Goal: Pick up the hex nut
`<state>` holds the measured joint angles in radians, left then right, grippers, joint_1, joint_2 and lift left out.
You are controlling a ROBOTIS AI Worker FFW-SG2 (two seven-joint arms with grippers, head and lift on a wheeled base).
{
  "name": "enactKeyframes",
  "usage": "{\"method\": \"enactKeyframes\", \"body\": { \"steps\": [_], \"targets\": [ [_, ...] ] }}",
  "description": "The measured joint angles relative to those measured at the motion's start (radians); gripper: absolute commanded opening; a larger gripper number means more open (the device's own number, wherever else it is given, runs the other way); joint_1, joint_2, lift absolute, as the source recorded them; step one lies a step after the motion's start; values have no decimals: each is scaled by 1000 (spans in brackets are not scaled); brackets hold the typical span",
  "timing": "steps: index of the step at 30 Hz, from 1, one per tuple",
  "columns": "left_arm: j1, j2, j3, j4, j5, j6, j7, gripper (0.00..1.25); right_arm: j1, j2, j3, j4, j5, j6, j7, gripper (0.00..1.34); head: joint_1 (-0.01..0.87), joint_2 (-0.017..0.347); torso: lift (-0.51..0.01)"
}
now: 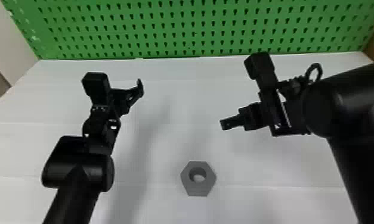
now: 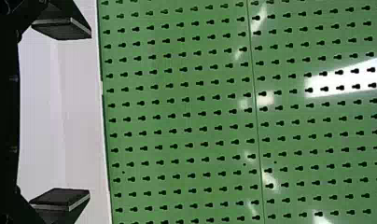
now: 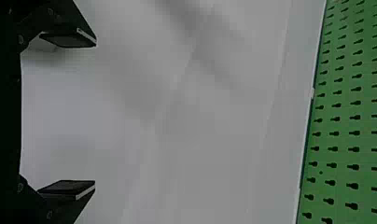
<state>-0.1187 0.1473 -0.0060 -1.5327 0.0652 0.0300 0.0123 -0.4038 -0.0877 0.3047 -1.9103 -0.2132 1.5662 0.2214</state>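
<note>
Hex nut (image 1: 198, 189) on tbl (image 1: 269, 181); L pincer (image 1: 140, 89), R pincer (image 1: 225, 124) raised, angled in, wide open, 0 held.

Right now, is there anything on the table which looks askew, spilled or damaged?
Nothing stands out: the hex nut lies flat on the white table, with no visible damage, and I see no spill around it.

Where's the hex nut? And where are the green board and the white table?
Hex nut (image 1: 198, 189): head view, face below the hole.
Green board (image 1: 198, 28): head view, middle.
White table (image 1: 186, 137): head view, bare top.
</note>
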Motion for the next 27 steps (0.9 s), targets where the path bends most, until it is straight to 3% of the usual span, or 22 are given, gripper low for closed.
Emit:
{"method": "enactKeyframes", "body": {
  "steps": [27],
  "targets": [
    [-44, 11, -20, 31, -6, -1, 0, 1160, -140, -2, 190, 265, -89, 0, -1, 1120, 785, 149, -89]
  ]
}}
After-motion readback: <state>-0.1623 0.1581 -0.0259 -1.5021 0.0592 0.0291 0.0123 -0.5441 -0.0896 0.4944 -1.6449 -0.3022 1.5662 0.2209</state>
